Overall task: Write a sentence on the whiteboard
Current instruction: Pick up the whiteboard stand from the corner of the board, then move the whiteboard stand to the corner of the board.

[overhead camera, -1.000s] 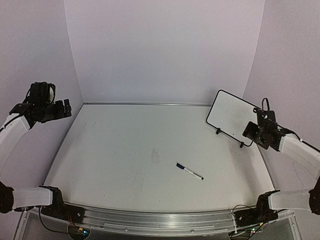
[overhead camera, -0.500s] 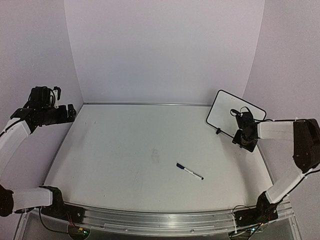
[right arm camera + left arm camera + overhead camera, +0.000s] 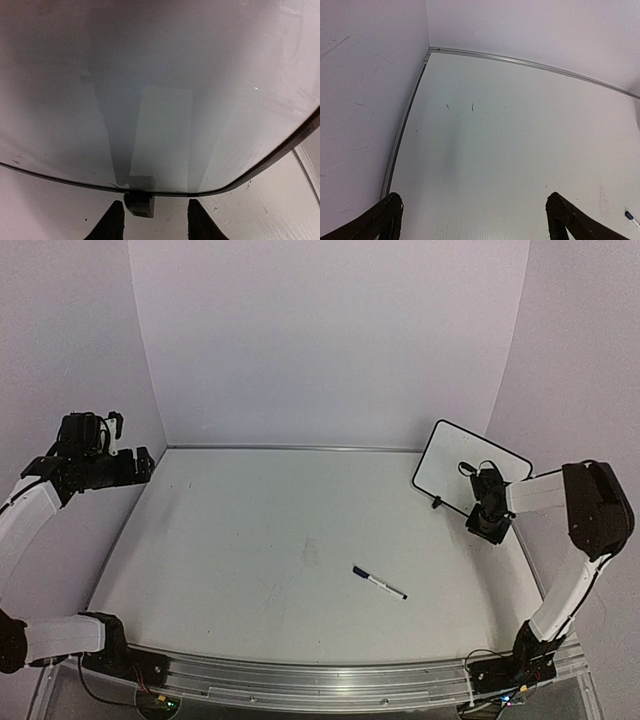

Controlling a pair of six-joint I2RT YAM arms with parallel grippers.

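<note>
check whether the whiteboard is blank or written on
Blank: the whiteboard shows a plain white face from above, and the right wrist close-up of its surface shows no lettering either.

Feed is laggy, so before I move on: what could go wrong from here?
The right gripper is open at the lower edge of the whiteboard, with one foot between its fingers; a push could tip or slide it. The marker lies loose mid-table and might roll when grasped.
</note>
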